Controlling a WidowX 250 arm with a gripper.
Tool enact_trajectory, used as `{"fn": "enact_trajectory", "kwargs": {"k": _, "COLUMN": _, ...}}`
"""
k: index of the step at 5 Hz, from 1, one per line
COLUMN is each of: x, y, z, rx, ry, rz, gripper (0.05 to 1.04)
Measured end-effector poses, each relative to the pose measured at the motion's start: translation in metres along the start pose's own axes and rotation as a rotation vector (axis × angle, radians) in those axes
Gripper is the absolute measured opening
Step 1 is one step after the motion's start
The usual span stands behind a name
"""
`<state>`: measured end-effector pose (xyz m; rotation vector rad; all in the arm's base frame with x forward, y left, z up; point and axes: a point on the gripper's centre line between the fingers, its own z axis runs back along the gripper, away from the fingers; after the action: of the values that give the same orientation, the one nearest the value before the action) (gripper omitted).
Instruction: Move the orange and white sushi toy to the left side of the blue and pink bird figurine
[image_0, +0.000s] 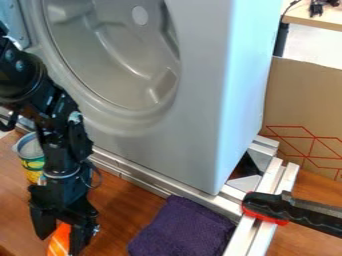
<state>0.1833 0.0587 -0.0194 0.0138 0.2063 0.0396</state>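
Observation:
The black gripper (62, 243) hangs low at the left, over the brown wooden surface. An orange thing with pale stripes (59, 237) is right at it, partly covered by it and cut off by the bottom edge; whether it is held cannot be made out. Behind the arm stands a can with a yellow and green label (32, 165), partly hidden by the arm. To the gripper's right lies a folded purple cloth (184, 231), apart from it, in front of a metal rail.
A large grey box-like body with a round hollow (200, 100) rises behind the rail (147, 181). A black-and-red handled tool (287, 210) lies across rails at the right. Farther right stands a cardboard panel with red lines (307, 95), with a light table (320, 19) behind.

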Motion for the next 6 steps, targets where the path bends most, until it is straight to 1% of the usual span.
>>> {"fn": "enact_trajectory", "kwargs": {"k": 1, "x": 0.002, "y": -0.002, "z": -0.006, "rx": -0.014, "ry": -0.001, "rz": 0.002, "gripper": 0.648}}
{"fn": "enact_trajectory", "kwargs": {"k": 2, "x": -0.004, "y": -0.006, "z": -0.005, "rx": -0.028, "ry": -0.018, "rz": 0.008, "gripper": 0.613}}
{"fn": "enact_trajectory", "kwargs": {"k": 3, "x": -0.002, "y": -0.007, "z": 0.023, "rx": -0.034, "ry": -0.08, "rz": -0.025, "gripper": 0.613}}
{"fn": "enact_trajectory", "kwargs": {"k": 4, "x": 0.005, "y": -0.007, "z": 0.059, "rx": -0.033, "ry": -0.175, "rz": -0.063, "gripper": 0.613}}
{"fn": "enact_trajectory", "kwargs": {"k": 5, "x": 0.009, "y": 0.008, "z": 0.088, "rx": 0.008, "ry": -0.222, "rz": -0.023, "gripper": 0.613}}
{"fn": "enact_trajectory", "kwargs": {"k": 6, "x": 0.007, "y": 0.032, "z": 0.113, "rx": 0.083, "ry": -0.212, "rz": 0.05, "gripper": 0.613}}
